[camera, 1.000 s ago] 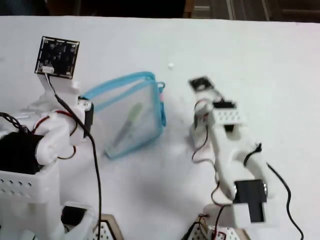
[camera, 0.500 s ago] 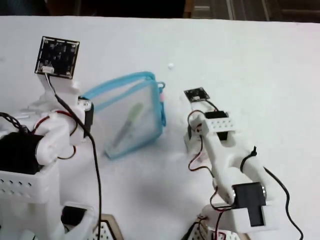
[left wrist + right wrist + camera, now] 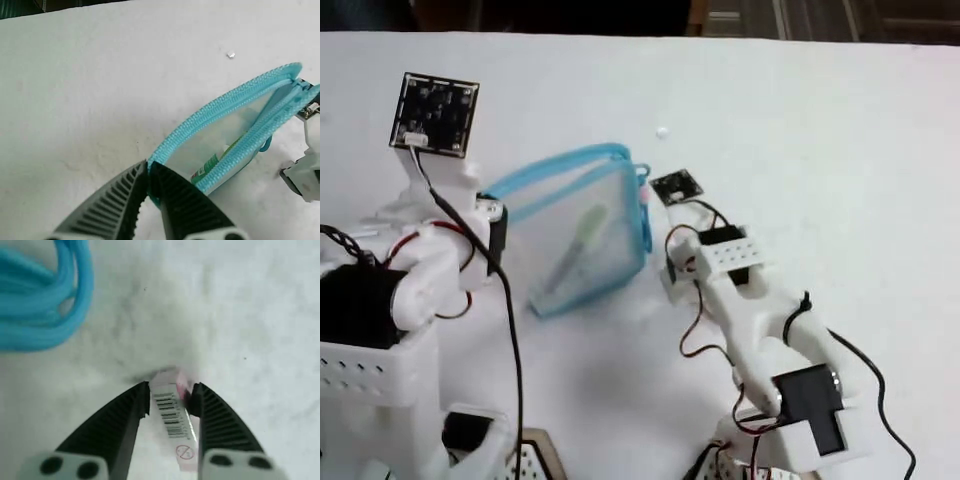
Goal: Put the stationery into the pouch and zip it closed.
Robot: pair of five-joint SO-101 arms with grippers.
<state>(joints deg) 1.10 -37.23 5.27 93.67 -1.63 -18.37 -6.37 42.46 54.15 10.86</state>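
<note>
— What worries you most here?

— The pouch (image 3: pixel 582 232), lying on the white table (image 3: pixel 840 120). Its mouth gapes only narrowly, and the left gripper (image 3: pixel 148 169) pinches just one end of the zip (image 3: pixel 225 100), fingers pressed together on the blue tape. If anything pushes the far lip, I'd expect the pouch to swivel or fold shut.

— And the arms?

— The left arm (image 3: pixel 420 270) sits low at the pouch's end farthest from the other arm. The right arm (image 3: pixel 750 315) stretches forward with its wrist tipped down. The right gripper (image 3: pixel 170 389) is near the zip-pull end, apart from it.

— Holding what?

— A small white stationery piece (image 3: pixel 172 415) with a pink end, clamped between the fingers and poking past the tips — a crooked entry could snag it on the zip. A pen-like item (image 3: pixel 578 250) already lies inside.
</note>
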